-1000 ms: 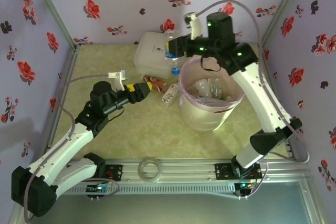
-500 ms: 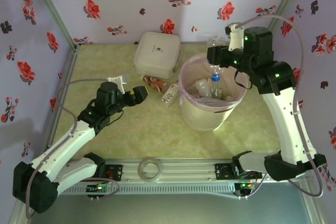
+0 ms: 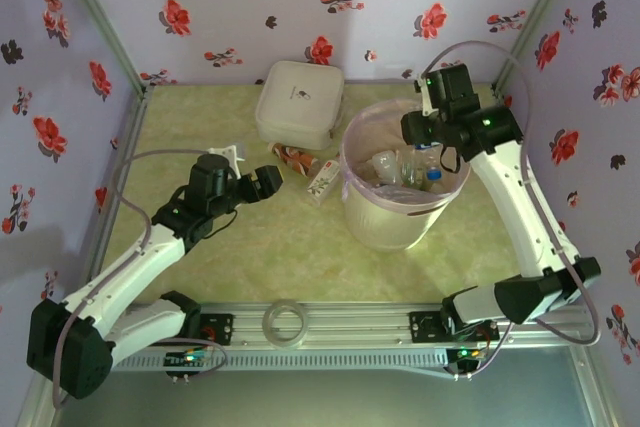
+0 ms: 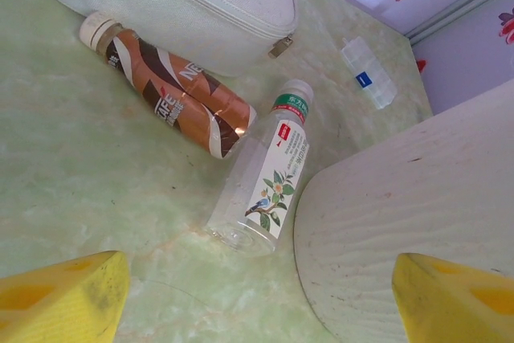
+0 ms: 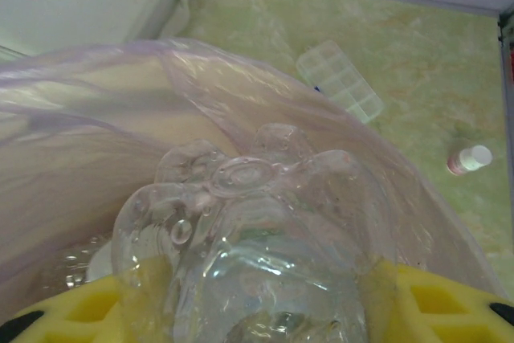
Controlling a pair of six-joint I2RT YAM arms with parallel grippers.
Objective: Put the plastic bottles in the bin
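A: Right jaws?
B: Clamped on a clear bottle (image 5: 249, 230), over the bin's (image 3: 385, 227) far rim. Hazard: released there, it could strike the rim and fall outside.
A: Left jaws?
B: Apart, above brown bottle (image 4: 173, 94) and labelled bottle (image 4: 269, 174) lying on the worktop (image 4: 96, 198). Hazard: a nudge may roll either away.

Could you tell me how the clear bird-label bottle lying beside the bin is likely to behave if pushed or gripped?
The clear bottle lies on its side, so a push would probably roll or spin it, perhaps into the brown bottle beside it. It looks empty, so it is likely light. Its thin clear walls may dent under a firm squeeze.
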